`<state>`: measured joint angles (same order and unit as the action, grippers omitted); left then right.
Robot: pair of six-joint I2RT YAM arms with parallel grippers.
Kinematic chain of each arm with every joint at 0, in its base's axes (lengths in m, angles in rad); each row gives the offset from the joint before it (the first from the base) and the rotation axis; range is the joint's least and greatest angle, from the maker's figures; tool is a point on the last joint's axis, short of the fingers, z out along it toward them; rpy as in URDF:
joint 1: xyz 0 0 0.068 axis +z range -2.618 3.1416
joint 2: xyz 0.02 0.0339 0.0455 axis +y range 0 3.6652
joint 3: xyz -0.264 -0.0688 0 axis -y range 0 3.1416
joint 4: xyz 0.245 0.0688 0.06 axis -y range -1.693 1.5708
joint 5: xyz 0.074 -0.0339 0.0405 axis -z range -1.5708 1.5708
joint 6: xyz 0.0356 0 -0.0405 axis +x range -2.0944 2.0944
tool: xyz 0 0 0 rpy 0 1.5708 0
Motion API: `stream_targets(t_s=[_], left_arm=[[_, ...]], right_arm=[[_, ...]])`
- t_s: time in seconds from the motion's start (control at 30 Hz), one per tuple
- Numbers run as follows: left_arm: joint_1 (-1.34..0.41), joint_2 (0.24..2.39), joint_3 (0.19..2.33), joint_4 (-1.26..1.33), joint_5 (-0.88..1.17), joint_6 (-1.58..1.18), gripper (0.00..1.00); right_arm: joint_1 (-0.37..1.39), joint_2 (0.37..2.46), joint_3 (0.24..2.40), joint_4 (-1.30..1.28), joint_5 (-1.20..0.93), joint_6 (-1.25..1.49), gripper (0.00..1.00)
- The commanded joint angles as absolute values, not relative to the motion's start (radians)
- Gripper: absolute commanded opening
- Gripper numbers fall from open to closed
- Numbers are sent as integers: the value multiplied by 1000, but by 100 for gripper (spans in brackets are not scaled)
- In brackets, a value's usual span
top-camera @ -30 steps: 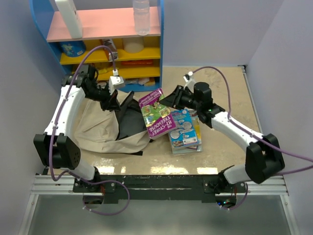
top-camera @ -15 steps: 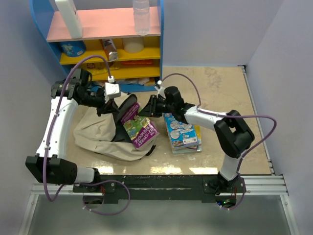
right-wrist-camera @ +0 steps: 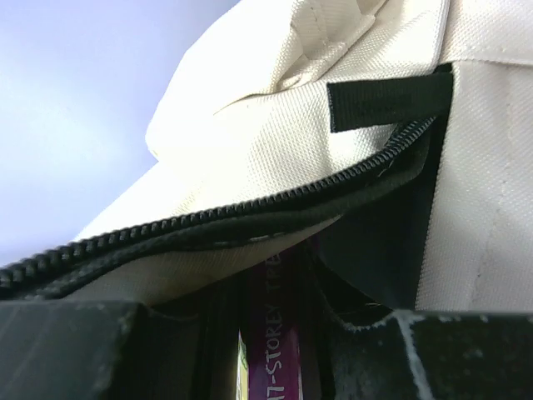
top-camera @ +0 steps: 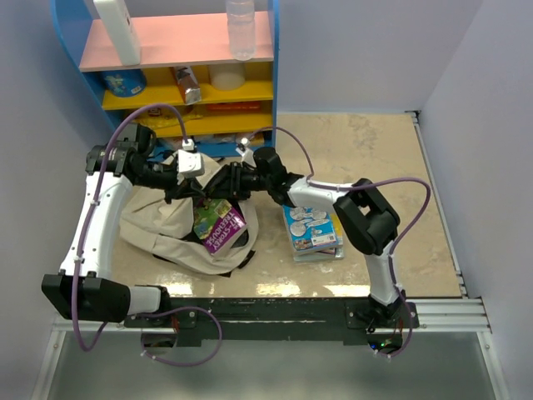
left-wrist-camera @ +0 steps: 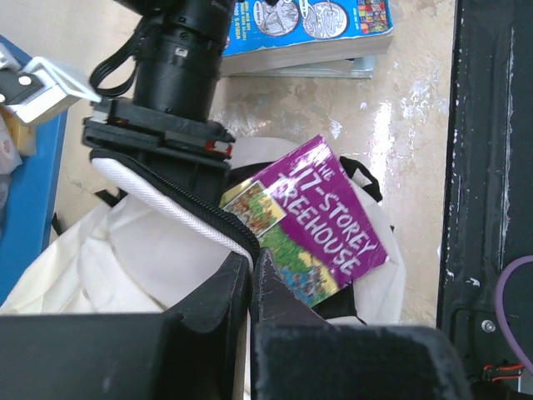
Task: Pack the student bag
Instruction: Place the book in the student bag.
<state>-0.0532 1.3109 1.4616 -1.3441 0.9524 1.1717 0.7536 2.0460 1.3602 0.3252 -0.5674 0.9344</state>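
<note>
**Book Goes Nose-First Into Student Bag**

The left pincer [left-wrist-camera: 252,279] is clamped tight on the black-zippered rim [left-wrist-camera: 179,204] of the student bag [top-camera: 158,221], with the edge of the mouth pinched between its two fingers [left-wrist-camera: 208,308]. The cream bag slumps on the table [top-camera: 375,158] below and to the left of that pincer. Its body spreads toward the near edge, and its dark-lined opening gapes just to the pincer's right. Behind the left pincer stands a blue and yellow shelf [top-camera: 62,50].

A purple book [left-wrist-camera: 316,229], titled "Storey Treehouse", lies tilted in the bag's opening. It sits just beside the left pincer's fingertips, with its far corner under the zipper rim.

The right pincer [top-camera: 225,185] reaches in from the other side, close to the left pincer across the bag's mouth. It is closed on the upper end of the purple book. The right wrist view shows the book's spine standing between its fingers, with the bag's cream fabric and zipper arching just above them.

To the right of the right pincer, well apart from the bag, a stack of books [top-camera: 312,229] with a blue cover on top lies flat on the table.
</note>
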Motion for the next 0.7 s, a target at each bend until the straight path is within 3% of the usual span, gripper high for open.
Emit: stream_targets(t_s=[0.0,0.37,0.5,0.67], left_arm=[[-58,1264,1477,-1316,1048,1210,0],[-58,1275,1468,-1316,1083,1209,0],[-60,1279,1468,-1315,1094,1212,0],[-60,1310,1468,-1315,1112,1210,0]], right_arm=[[742,2043,1509,552,-505,1043,0],[722,2042,1345,850,-223,1244,0],[768,1994,1414,570,-53,1151,0],[868,1973,1466,415,190,1092,0]])
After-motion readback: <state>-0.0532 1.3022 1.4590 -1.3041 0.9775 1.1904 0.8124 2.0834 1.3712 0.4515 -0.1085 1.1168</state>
